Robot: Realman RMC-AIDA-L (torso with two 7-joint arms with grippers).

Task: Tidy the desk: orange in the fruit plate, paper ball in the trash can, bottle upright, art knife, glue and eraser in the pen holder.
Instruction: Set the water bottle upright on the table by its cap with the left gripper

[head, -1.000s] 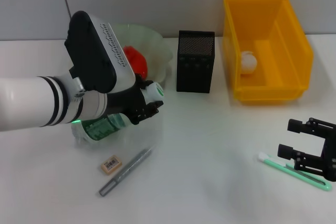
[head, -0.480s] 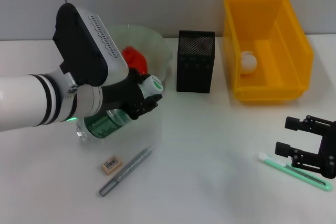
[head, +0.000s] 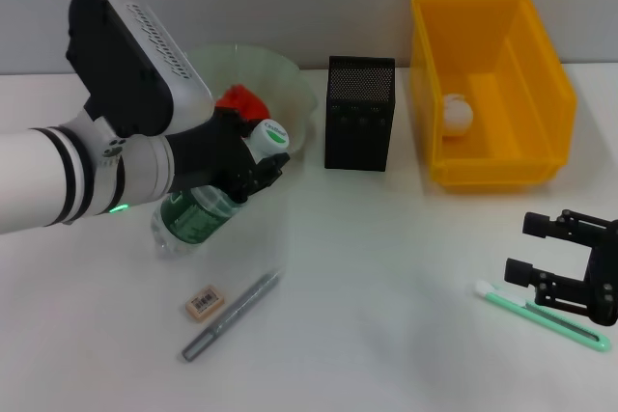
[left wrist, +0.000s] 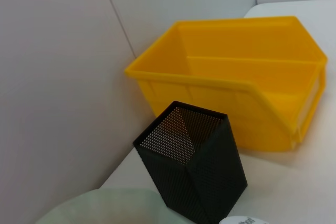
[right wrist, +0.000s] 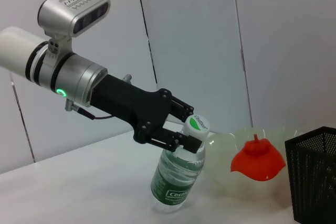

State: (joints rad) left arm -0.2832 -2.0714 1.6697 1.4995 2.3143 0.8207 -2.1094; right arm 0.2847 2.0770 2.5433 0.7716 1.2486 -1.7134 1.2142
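Bottle now steeper, neck higher in left hand

I've got the left gripper clamped around the neck of the bottle, just under its white cap, and the bottle is tilted, base on the table, cap leaning toward the pen holder. Right behind it sits the fruit plate with something red inside. Eraser and grey art knife lie side by side below the bottle. Paper ball is in the yellow trash can. My right gripper hovers jaws apart over the green-and-white glue.
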